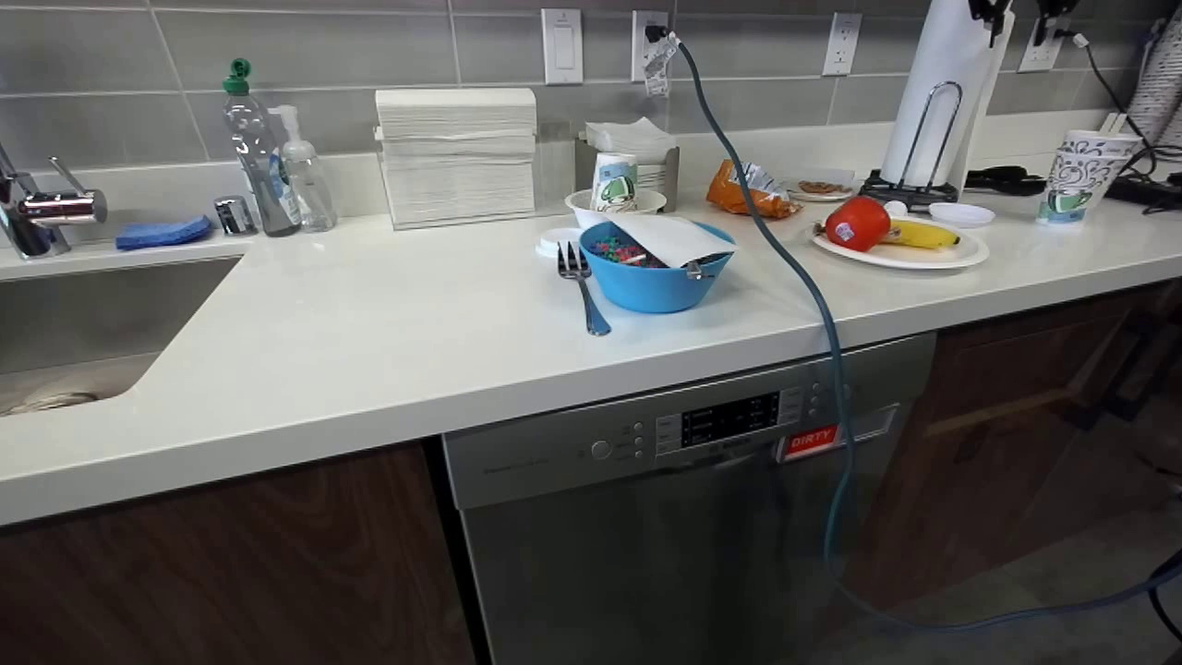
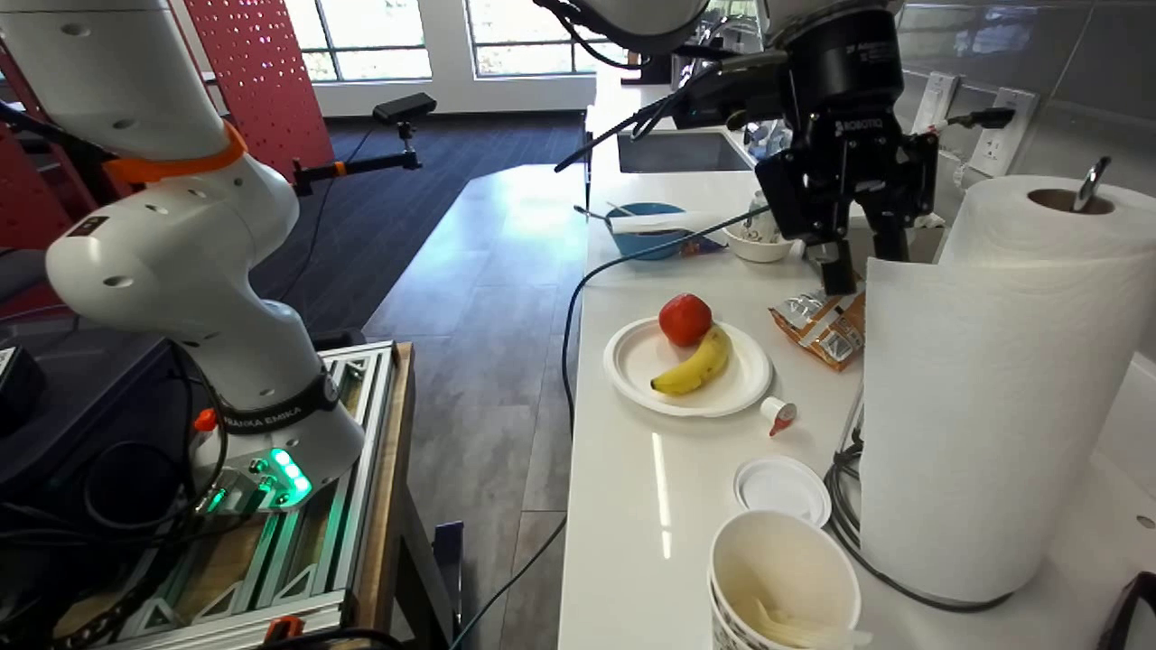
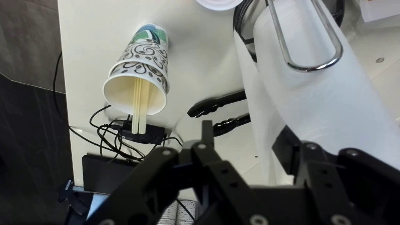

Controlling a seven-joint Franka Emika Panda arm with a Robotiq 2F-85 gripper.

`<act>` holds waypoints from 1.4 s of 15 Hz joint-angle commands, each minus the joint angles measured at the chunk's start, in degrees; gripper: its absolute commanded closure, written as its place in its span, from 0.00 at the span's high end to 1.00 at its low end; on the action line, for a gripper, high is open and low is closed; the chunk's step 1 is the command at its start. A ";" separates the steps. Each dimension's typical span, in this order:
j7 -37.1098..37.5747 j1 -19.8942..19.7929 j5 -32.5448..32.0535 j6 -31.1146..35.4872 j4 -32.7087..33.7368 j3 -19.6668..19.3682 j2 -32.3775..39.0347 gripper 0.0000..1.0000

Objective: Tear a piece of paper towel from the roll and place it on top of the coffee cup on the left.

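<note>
The roll [image 1: 937, 83] [image 2: 1002, 406] [image 3: 325, 97] stands upright on its black stand at the back of the counter. A loose white sheet [image 3: 254, 93] hangs from its side, still attached. It also shows in an exterior view [image 2: 890, 379]. My gripper [image 1: 1018, 26] [image 2: 867, 262] [image 3: 247, 137] is open at the roll's upper edge. In the wrist view the sheet hangs between the spread fingers, nearer the right one; I cannot tell if it touches. The coffee cup [image 1: 614, 182] with teal-green markings stands in a white bowl, partly visible in an exterior view [image 2: 763, 226].
A blue bowl [image 1: 651, 286] with a white sheet [image 1: 669, 238] across it stands before the cup. A plate [image 2: 623, 361] holds a banana and red fruit. Stacked patterned cups [image 3: 145, 53] with chopsticks and black-handled tongs [image 3: 215, 103] lie near the roll. A cable crosses the counter.
</note>
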 commanded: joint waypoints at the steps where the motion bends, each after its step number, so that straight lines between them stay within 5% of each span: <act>1: 2.99 2.04 -1.62 2.44 0.28 -1.77 1.19 0.23; 4: 2.03 2.94 -0.97 3.19 -0.27 -1.84 0.89 0.01; 21: -2.49 6.70 -2.30 2.47 -2.66 -1.04 1.71 0.00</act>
